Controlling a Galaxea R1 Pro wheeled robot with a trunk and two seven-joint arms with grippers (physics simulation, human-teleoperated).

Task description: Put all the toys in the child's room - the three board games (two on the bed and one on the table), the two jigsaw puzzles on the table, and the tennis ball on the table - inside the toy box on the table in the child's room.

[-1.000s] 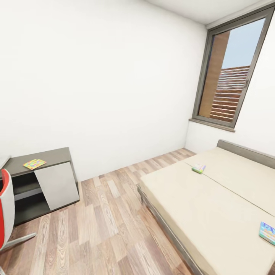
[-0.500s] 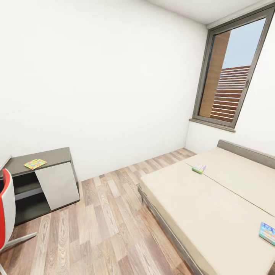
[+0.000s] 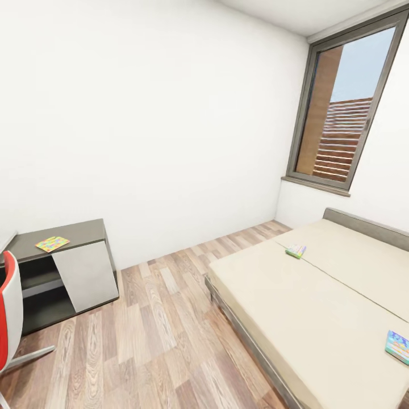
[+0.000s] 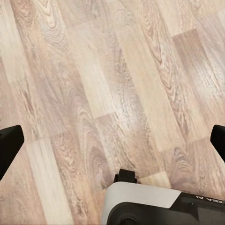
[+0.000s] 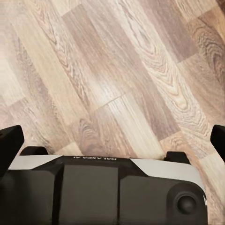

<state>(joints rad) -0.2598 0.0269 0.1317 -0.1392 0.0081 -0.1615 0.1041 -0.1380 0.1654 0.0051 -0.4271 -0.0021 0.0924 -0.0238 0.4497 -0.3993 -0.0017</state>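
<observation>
Two board games [image 3: 295, 250] on bed [image 3: 318, 295]

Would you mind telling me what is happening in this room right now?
The robot is handling nothing at the moment. Both wrist views look down at the wood-plank floor, with the left gripper and right gripper open and empty. From the head view, two board games lie on the bed: one near the middle seam, another at the view's right edge. A jigsaw puzzle lies on the low dark grey desk. Nothing has been picked up yet.
</observation>
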